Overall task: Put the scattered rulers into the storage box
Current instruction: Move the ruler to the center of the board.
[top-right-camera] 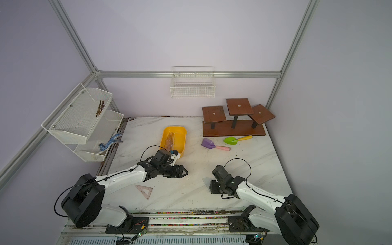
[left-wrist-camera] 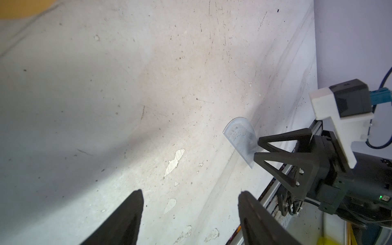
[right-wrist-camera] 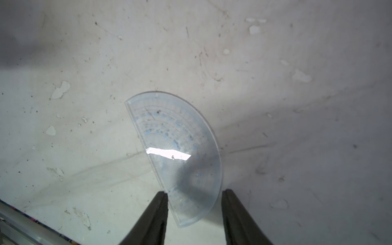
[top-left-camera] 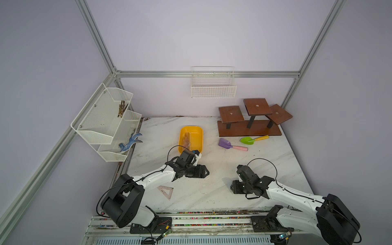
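Right gripper (right-wrist-camera: 195, 191) pinches protractor (right-wrist-camera: 176, 135) across its 2 edges; left gripper (left-wrist-camera: 191, 192) released over open tabletop (left-wrist-camera: 106, 84)

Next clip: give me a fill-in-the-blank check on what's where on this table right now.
1. The right gripper straddles the half-round ___.
2. The storage box is coloured ___.
3. The left gripper is ___, nothing between its fingers.
4. The pinkish set square is shaped like a ___.
Missing words: protractor; yellow; open; triangle.
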Controlling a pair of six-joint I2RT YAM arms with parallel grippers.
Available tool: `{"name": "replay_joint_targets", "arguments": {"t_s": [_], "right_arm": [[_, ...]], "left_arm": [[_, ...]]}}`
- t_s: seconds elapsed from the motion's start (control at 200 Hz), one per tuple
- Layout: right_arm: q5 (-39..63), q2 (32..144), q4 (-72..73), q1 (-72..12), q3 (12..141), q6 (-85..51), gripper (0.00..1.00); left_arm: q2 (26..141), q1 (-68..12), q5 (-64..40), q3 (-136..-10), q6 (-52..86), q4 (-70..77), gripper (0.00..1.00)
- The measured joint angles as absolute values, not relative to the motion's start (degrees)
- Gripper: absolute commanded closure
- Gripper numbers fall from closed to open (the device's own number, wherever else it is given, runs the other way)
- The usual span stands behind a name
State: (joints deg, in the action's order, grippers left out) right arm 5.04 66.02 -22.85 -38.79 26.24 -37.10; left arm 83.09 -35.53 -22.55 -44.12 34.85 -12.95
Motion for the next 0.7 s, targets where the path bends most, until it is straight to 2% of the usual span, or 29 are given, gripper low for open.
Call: {"name": "replay_joint_targets", "arguments": {"t_s": [0.485, 0.7], "right_arm": [[7.03, 80.07, -12.29, -41.28, 33.76, -37.12, 0.56], [6.42, 81.21, -11.62, -40.75, 34.61, -36.58, 0.57]], "left_arm": [[83.07, -35.27, -22.79, -42.72, 34.83, -12.49, 0.26], [84.18, -35.27, -23.99, -43.18, 34.65, -12.43, 0.27]]}}
